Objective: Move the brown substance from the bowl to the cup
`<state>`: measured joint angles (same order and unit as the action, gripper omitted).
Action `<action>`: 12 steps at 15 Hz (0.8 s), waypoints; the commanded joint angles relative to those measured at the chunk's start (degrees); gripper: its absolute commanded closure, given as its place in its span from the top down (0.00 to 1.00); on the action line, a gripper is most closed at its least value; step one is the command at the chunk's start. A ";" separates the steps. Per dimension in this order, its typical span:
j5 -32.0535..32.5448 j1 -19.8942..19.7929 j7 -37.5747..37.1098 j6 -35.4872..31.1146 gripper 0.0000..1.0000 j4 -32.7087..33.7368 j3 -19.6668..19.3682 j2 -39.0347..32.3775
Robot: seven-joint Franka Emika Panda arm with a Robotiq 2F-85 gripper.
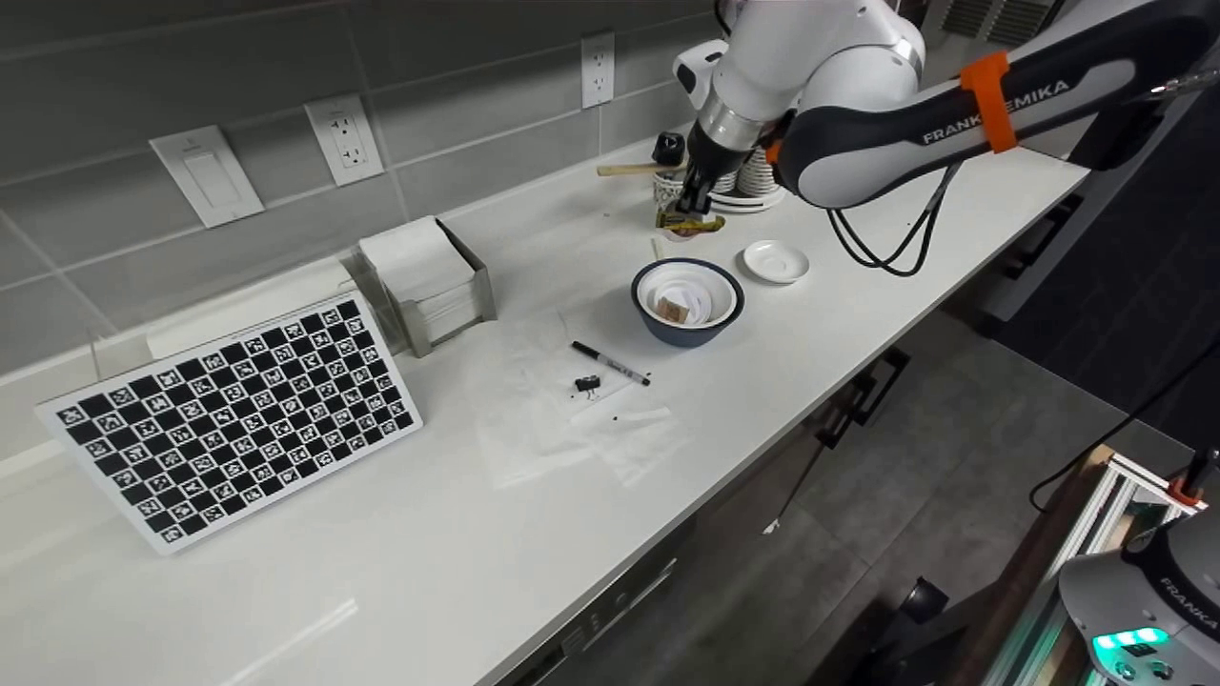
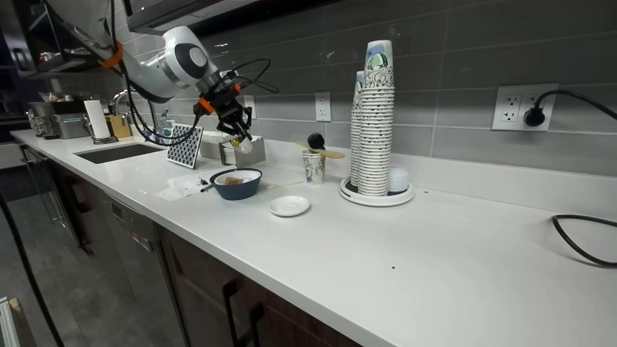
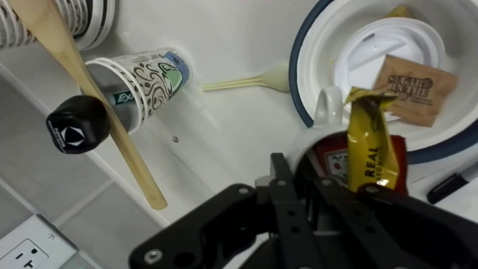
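The black two-finger gripper (image 3: 301, 170) has its fingers closed on the wall of a white glossy mug (image 3: 304, 141); the brown paper sugar packet (image 3: 416, 89) lies inside the round dark blue bowl (image 1: 681, 333), partly over a white plastic lid (image 3: 403, 41)

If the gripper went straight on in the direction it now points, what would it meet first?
Probably the countertop beside the bowl: the gripper points downward, gripping a white mug, so the mug itself would likely touch. Depth is unclear; it might brush the bowl's rim first.
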<state>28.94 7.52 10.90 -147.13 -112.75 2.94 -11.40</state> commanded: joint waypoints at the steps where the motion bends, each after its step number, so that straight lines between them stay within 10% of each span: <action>1: 0.02 0.87 -0.87 5.65 0.02 1.14 0.29 0.17; 4: -8.37 -0.84 2.81 9.15 0.02 1.55 1.53 0.07; 8: 6.52 2.36 -3.59 0.44 0.02 -0.75 -0.44 1.56; 12: 13.71 4.85 -3.09 15.54 0.02 1.77 1.31 0.32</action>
<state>37.19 10.37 8.99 -140.00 -112.34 3.61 -11.19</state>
